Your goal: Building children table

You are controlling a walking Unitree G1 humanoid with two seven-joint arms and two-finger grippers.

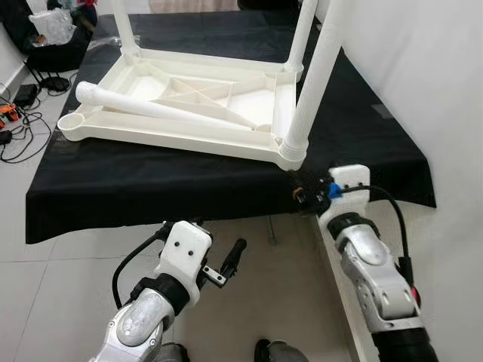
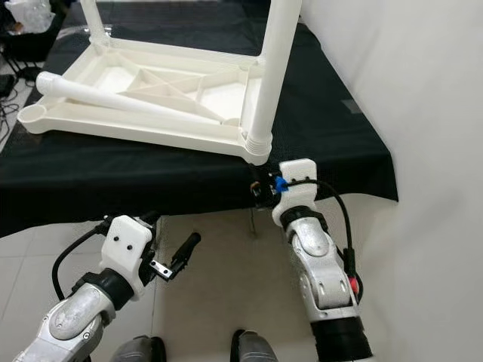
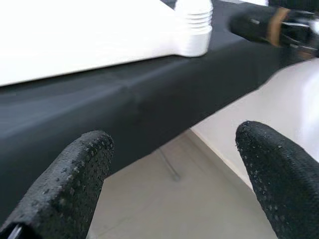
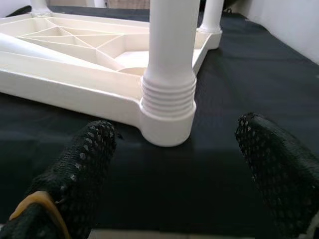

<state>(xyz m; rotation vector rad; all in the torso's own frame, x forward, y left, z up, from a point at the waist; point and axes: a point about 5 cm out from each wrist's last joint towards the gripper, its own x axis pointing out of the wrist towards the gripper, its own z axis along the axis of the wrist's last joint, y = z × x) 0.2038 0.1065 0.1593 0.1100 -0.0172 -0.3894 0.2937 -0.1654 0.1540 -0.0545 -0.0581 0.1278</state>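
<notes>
While a black cloth (image 1: 151,188) drapes the bench, the cream plastic tabletop (image 1: 189,105) lies upside down on it, ribbed underneath, with round legs screwed upright into three corner sockets. One loose tapered leg (image 1: 151,108) lies across the ribs, beside the empty fourth socket. Cables (image 1: 15,121) trail on the tiled floor past the tabletop's far left. The right gripper (image 4: 174,164), fingers spread, faces the near corner leg (image 4: 169,64). Below the cloth edge hangs the left gripper (image 3: 174,179), also spread.
</notes>
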